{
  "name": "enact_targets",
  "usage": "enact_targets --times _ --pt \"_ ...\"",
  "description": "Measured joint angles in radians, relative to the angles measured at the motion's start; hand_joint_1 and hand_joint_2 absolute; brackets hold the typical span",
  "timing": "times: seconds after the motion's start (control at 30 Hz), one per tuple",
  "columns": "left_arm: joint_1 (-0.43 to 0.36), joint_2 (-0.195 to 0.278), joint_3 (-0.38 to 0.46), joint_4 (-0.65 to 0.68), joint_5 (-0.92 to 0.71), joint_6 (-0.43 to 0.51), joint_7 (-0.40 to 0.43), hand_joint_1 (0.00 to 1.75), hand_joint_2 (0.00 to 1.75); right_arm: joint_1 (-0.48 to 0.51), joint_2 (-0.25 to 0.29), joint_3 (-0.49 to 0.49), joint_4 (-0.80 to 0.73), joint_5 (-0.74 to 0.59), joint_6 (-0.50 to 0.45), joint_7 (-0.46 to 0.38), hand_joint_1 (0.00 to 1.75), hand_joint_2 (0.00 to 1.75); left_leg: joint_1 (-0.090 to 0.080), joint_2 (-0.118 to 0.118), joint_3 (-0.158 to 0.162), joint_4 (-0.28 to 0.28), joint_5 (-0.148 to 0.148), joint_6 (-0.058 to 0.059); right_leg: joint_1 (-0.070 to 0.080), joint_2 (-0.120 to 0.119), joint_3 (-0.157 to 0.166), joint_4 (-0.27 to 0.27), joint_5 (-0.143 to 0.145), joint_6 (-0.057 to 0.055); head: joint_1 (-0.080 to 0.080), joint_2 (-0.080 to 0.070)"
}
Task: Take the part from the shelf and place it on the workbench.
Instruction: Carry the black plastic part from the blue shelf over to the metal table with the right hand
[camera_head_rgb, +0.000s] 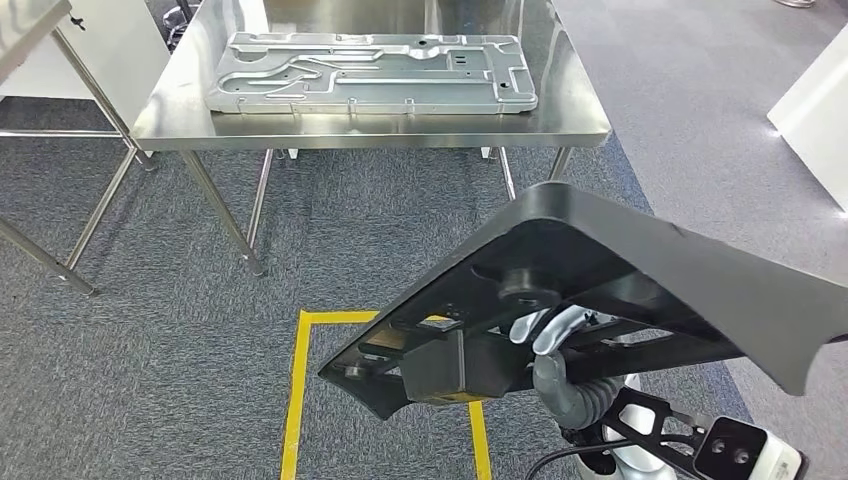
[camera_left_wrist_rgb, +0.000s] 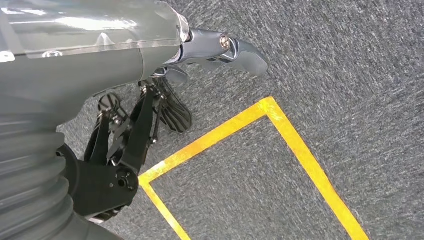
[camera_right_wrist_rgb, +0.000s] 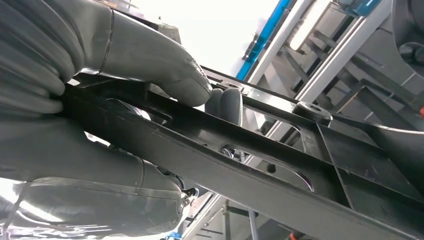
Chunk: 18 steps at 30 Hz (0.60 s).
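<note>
- Carrying the black part (camera_head_rgb: 640, 270), the right hand (camera_head_rgb: 548, 345) sits under it in the lower right of the head view, its grey fingers reaching up into the part's ribbed underside.
- In the right wrist view the right hand's thumb (camera_right_wrist_rgb: 165, 65) presses on one side of a black rail of the part (camera_right_wrist_rgb: 280, 170) while a fingertip shows on the other, so the rail is pinched between them.
- The part looks like moulded plastic: a broad, thin, matte black panel with a curved lip, round bosses and cross ribs. I judge it stiff and fairly light, but wide enough to swing or tip about a single grip.
- The rib frame looks the sounder place to hold, since the smooth outer skin offers little purchase.
- The workbench (camera_head_rgb: 560, 125) stands in the upper half of the head view, a brushed steel top on thin steel legs, well apart from the part.
- A stamped silver metal plate (camera_head_rgb: 370, 72) with raised channels lies flat on the workbench, covering much of the top.
- The left hand (camera_left_wrist_rgb: 165, 100) hangs over grey carpet (camera_left_wrist_rgb: 350, 60) and yellow floor tape (camera_left_wrist_rgb: 295, 140), fingers apart and holding nothing.
</note>
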Motion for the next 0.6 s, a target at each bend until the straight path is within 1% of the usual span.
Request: enact_targets --times 0.03,0.07,0.1,0.13,0.17,0.2,0.27,0.33,0.37,0.4,0.43,0.47,0.5,0.53,0.57,0.6 --pt "0.001 0.0 0.001 0.0 0.0 0.0 0.0 0.0 1.75 0.003 0.0 -0.006 0.0 -0.006 0.007 0.0 1.75 1.75 0.0 0.0 0.007 0.0 -0.006 0.0 0.0 0.0 -0.019 0.011 0.018 0.0 0.0 0.0" --pt "0.002 0.0 0.001 0.0 0.0 0.0 -0.001 0.0 1.75 0.004 0.0 -0.011 0.0 -0.012 0.015 0.0 1.75 1.75 -0.001 0.0 0.017 0.0 -0.013 -0.001 0.0 -0.001 -0.018 -0.018 0.055 -0.003 0.0 0.0" --pt "0.003 0.0 0.002 0.0 0.0 -0.001 -0.002 0.0 1.75 0.004 0.0 -0.016 0.0 -0.018 0.022 0.0 1.75 1.75 -0.001 0.0 0.028 0.0 -0.02 -0.003 0.001 -0.002 0.0 -0.079 0.104 -0.007 0.0 0.0" --pt "0.004 -0.001 0.002 0.0 0.0 -0.002 -0.003 0.0 1.75 0.004 0.0 -0.021 0.0 -0.023 0.029 0.0 1.75 1.75 -0.002 0.0 0.038 0.0 -0.028 -0.006 0.003 -0.007 0.025 -0.147 0.146 -0.012 0.0 0.0" --pt "0.003 -0.001 0.002 0.0 0.0 -0.002 -0.004 0.0 1.75 0.003 0.0 -0.025 0.001 -0.026 0.035 0.0 1.75 1.75 -0.003 0.001 0.046 0.0 -0.036 -0.011 0.006 -0.011 0.047 -0.206 0.173 -0.017 0.0 0.0" --pt "0.003 0.0 0.003 0.0 0.0 -0.003 -0.006 0.0 1.75 0.003 0.001 -0.029 0.001 -0.028 0.038 0.0 1.75 1.75 -0.005 0.003 0.05 0.0 -0.042 -0.016 0.01 -0.015 0.061 -0.242 0.184 -0.021 0.0 0.0" --pt "0.002 0.0 0.005 0.0 0.0 -0.004 -0.008 0.0 1.75 0.002 0.002 -0.037 0.001 -0.027 0.042 0.0 1.75 1.75 -0.007 0.008 0.055 -0.004 -0.049 -0.027 0.014 -0.013 0.067 -0.26 0.177 -0.028 0.0 0.0" --pt "0.002 0.0 0.007 0.0 0.0 -0.004 -0.009 0.0 1.75 0.002 0.006 -0.043 -0.002 -0.022 0.044 0.0 1.75 1.75 -0.006 0.012 0.061 -0.001 -0.059 -0.037 0.008 -0.007 0.077 -0.268 0.175 -0.037 0.0 0.0" --pt "0.001 0.0 0.008 0.0 0.0 -0.004 -0.01 0.0 1.75 0.002 0.009 -0.045 -0.004 -0.018 0.045 0.0 1.75 1.75 -0.006 0.013 0.054 0.023 -0.073 -0.042 0.004 -0.005 0.084 -0.274 0.173 -0.042 0.0 0.0" --pt "0.001 0.0 0.009 0.0 0.0 -0.004 -0.01 0.0 1.75 0.002 0.013 -0.046 -0.006 -0.014 0.044 0.0 1.75 1.75 -0.005 0.012 0.034 0.068 -0.093 -0.047 0.001 -0.005 0.091 -0.278 0.171 -0.046 0.0 0.0" --pt "0.002 0.001 0.01 0.0 0.0 -0.004 -0.01 0.0 1.75 0.002 0.015 -0.046 -0.008 -0.011 0.043 0.0 1.75 1.75 -0.004 0.011 -0.001 0.133 -0.119 -0.051 0.002 -0.005 0.096 -0.279 0.167 -0.05 0.0 0.0" --pt "0.002 0.001 0.01 0.0 0.0 -0.004 -0.011 0.0 1.75 0.002 0.018 -0.046 -0.008 -0.008 0.041 0.0 1.75 1.75 -0.002 0.011 -0.043 0.203 -0.143 -0.054 0.001 -0.005 0.1 -0.279 0.162 -0.052 0.0 0.0" --pt "0.004 0.001 0.01 0.0 0.0 -0.004 -0.011 0.0 1.75 0.003 0.019 -0.046 -0.008 -0.007 0.04 0.0 1.75 1.75 0.0 0.011 -0.08 0.256 -0.152 -0.057 0.001 -0.004 0.104 -0.279 0.157 -0.052 0.0 0.0" --pt "0.005 0.001 0.011 0.0 0.0 -0.004 -0.011 0.0 1.75 0.004 0.02 -0.046 -0.008 -0.006 0.039 0.0 1.75 1.75 0.002 0.011 -0.104 0.279 -0.143 -0.059 0.001 -0.002 0.11 -0.279 0.152 -0.052 0.0 0.0" --pt "0.007 0.001 0.011 0.0 0.0 -0.004 -0.011 0.0 1.75 0.004 0.022 -0.046 -0.008 -0.005 0.038 0.0 1.75 1.75 0.004 0.011 -0.109 0.262 -0.113 -0.06 0.001 0.0 0.118 -0.279 0.146 -0.05 0.0 0.0" --pt "0.009 0.001 0.011 0.0 0.0 -0.004 -0.011 0.0 1.75 0.004 0.023 -0.046 -0.008 -0.005 0.038 0.0 1.75 1.75 0.006 0.012 -0.096 0.209 -0.067 -0.061 0.001 0.001 0.128 -0.278 0.139 -0.048 0.0 0.0"
